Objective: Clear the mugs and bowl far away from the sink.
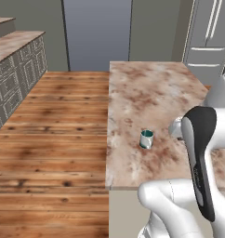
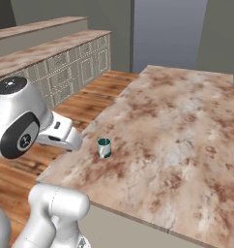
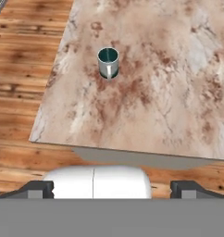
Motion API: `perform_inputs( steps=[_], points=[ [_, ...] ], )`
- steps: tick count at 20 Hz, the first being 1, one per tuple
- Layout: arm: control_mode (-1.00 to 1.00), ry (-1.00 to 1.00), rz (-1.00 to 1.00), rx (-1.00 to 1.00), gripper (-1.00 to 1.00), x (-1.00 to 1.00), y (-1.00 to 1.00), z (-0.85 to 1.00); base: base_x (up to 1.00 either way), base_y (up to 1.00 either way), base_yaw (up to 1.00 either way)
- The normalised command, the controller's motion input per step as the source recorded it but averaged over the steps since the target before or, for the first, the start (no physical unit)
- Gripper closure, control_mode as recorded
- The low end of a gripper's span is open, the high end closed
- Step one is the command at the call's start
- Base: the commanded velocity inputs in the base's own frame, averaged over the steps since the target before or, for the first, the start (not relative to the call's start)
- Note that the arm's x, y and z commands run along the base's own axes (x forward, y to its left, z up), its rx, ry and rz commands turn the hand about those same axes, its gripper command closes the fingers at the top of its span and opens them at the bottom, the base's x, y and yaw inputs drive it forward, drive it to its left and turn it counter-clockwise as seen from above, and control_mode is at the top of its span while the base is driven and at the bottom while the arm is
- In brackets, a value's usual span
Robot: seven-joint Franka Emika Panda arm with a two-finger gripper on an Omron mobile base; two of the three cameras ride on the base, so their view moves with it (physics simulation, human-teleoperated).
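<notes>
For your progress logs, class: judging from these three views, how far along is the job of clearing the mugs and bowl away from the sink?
Looks done: the teal mug stands upright on the marble counter, alone near its corner.
In hand: nothing; the gripper is open and back from the counter's edge, its fingers apart.
Left: these views cannot tell what remains.

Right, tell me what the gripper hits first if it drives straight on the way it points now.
Judging by the hand view, the open gripper points down at the marble countertop, so bare counter would probably come first. The teal mug stands upright further ahead, slightly left of centre; depth is hard to judge.
</notes>
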Motion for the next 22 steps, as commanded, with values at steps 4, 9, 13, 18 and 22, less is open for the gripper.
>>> perform_inputs(
  steps=[4, 9, 13, 18, 22],
  points=[
    [-1.0, -0.03, 0.08, 0.0, -1.0, 0.04, 0.21, -0.02, 0.0, 0.0, 0.0],
    [1.0, 0.0, 0.0, 0.0, -1.0, 0.0, 0.0, 0.0, 0.08, 0.0, -0.17],
    [1.0, 0.0, 0.0, 0.0, -1.0, 0.0, 0.0, 0.0, 0.23, 0.0, -0.76],
    [1.0, 0.0, 0.0, 0.0, -1.0, 0.0, 0.0, 0.0, 0.0, 0.0, -1.0],
    [1.0, 0.0, 0.0, 0.0, -1.0, 0.0, 0.0, 0.0, 0.0, 0.0, -1.0]
  ],
)
